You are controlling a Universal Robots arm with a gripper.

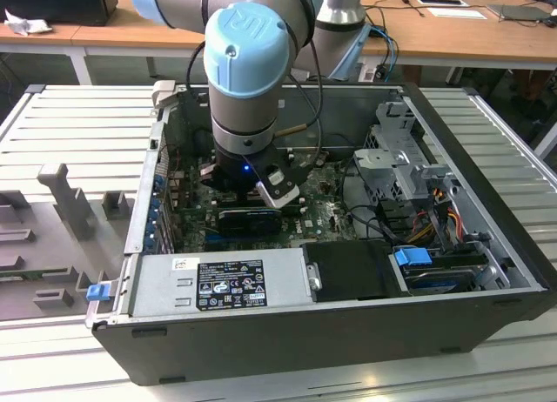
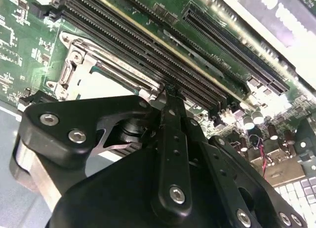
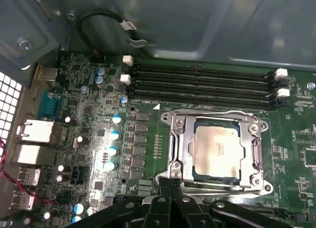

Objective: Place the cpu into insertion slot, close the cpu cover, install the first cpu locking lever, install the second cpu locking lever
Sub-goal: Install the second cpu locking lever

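While one cpu (image 3: 217,150) sits under one closed cpu cover (image 3: 216,150), four memory slots (image 3: 202,82) run beside; gripper (image 3: 170,181) fingers pressed together; most writing illegible.

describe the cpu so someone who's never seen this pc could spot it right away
In the first wrist view, find the green motherboard and its four long black memory slots. Just beside them sits a silvery cover frame; the cpu is the pale beige metal square in its opening, the only smooth, plain face among the components.
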